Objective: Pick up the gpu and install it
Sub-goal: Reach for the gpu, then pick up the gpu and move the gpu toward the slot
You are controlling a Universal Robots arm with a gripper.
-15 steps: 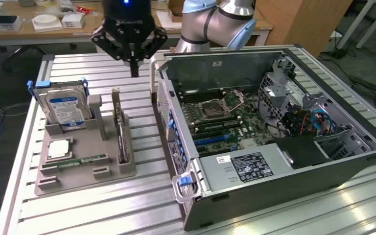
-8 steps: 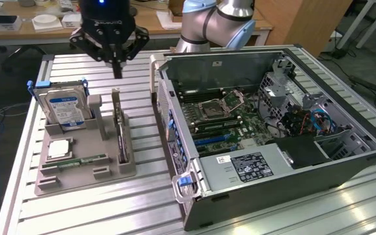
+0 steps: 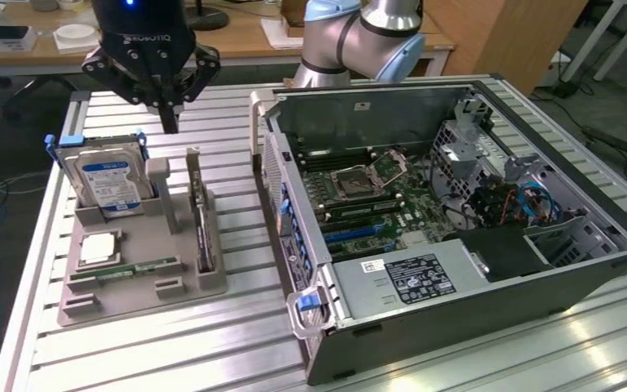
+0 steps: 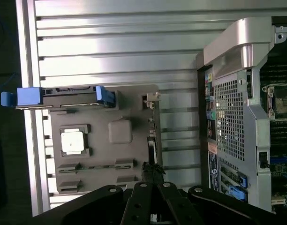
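Note:
The gpu (image 3: 199, 214) stands on its long edge in a slot of the grey holder (image 3: 128, 298), to the exterior view's right of the blue-labelled hard drive (image 3: 107, 181). From the wrist the gpu (image 4: 152, 136) appears edge-on, with its silver bracket (image 4: 153, 98) at one end. My gripper (image 3: 169, 122) hangs high above the gpu, clear of it. Its fingers meet at a point, shut on nothing. The wrist view has the gripper (image 4: 151, 174) just over one end of the card.
An open computer case (image 3: 575, 269) lies on the slatted metal table (image 3: 161, 351) at the exterior view's right, motherboard (image 3: 368, 196) exposed. The holder also carries a CPU (image 3: 98, 247) and a RAM stick (image 3: 140, 267). A wooden desk (image 3: 237, 37) stands behind.

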